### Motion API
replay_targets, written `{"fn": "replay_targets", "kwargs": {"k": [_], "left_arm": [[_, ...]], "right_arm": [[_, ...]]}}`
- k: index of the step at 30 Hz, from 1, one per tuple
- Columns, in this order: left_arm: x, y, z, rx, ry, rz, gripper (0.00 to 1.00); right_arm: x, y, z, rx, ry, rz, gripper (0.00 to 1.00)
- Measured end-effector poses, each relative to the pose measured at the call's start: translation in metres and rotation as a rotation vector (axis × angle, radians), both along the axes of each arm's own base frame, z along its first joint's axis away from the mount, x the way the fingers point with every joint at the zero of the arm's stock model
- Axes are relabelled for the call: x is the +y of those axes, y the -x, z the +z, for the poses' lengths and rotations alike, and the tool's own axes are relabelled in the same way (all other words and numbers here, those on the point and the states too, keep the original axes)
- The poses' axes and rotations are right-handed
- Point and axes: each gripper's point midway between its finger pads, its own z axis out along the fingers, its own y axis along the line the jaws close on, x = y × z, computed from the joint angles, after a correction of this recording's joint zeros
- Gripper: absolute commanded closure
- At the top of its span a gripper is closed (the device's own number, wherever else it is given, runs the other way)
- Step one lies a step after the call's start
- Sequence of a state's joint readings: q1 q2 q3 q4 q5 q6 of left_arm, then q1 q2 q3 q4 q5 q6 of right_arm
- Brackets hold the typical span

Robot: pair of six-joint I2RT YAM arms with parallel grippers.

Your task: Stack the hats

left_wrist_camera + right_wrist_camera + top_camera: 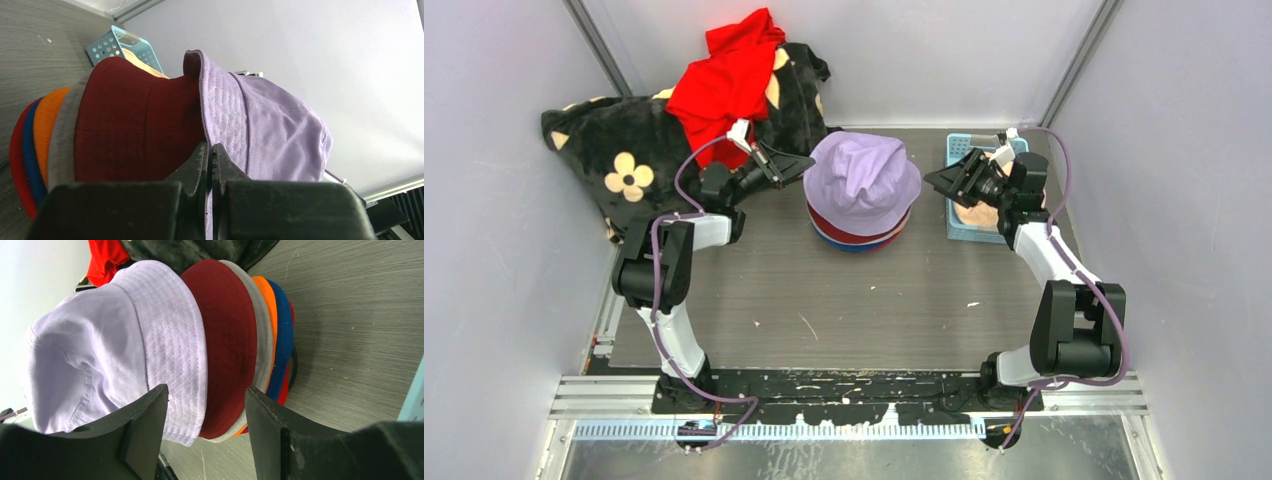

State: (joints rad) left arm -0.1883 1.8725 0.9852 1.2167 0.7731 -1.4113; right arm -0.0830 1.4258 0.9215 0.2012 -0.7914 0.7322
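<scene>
- Stack [859, 235] of hats sits mid-table [824, 300]: lilac hat [864, 175] on top, then maroon [225, 340], grey [260, 330], orange [267, 305], blue [284, 335], and red [17, 150] at the bottom.
- My left gripper [208, 150] has its jaws pressed together, tips at the lilac brim where it meets the maroon. I cannot tell whether cloth is caught.
- My right gripper [205, 392] has its jaws apart and empty, just beside the stack's right side, with the basket [959, 150] under my wrist.
- A flowered blanket [614, 150] and a red garment [724, 80] lie behind my left arm.
</scene>
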Motion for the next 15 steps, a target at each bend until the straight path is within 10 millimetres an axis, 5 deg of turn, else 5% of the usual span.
{"fn": "replay_targets", "kwargs": {"k": [15], "left_arm": [[0.001,-0.01,-0.011,0.04,-0.001,0.024,1.0]], "right_arm": [[0.017,-0.008,-0.003,-0.044,-0.216,0.102,0.37]]}}
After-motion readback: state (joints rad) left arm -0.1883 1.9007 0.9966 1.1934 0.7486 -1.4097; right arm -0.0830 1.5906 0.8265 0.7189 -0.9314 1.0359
